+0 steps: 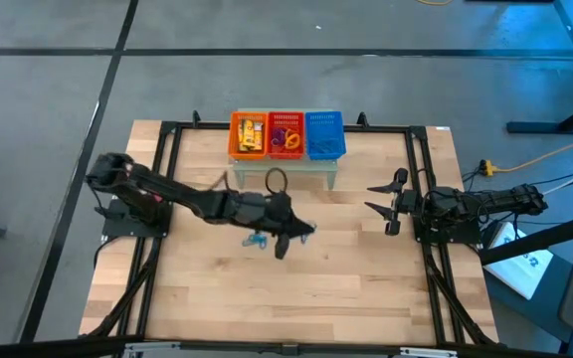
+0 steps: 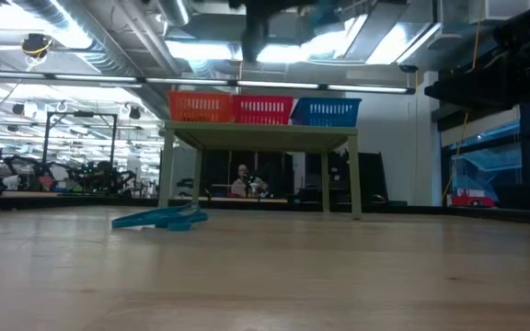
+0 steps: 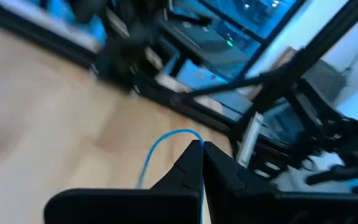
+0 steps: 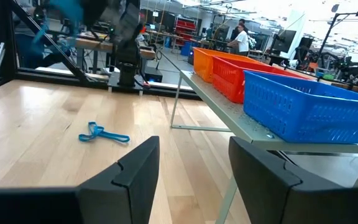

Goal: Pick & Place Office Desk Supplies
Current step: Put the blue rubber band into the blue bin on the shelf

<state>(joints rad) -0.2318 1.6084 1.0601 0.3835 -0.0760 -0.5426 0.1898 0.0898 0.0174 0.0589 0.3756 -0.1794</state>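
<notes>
- Three mesh baskets, the orange basket, the red basket and the blue basket, stand touching in a row on a small pale stand at the far middle of the table.
- No brand, label or writing can be read in any view.
- Left gripper: raised over the table's middle, its fingers pressed together on a thin blue loop, which arches up from between the fingertips in the left wrist view.
- Right gripper: at the right side of the table near the frame, its fingers standing well apart and holding nothing.
- Further supplies: blue loops lie flat on the wood just beside the left gripper; yellow-orange blocks sit in the orange basket, and mixed loops in the red one.
- Surface: a light wooden table of butcher-block planks, bordered by a black frame.
- Room: a grey floor with dark seams; ceiling lights, workbenches and a person far behind the baskets.
</notes>
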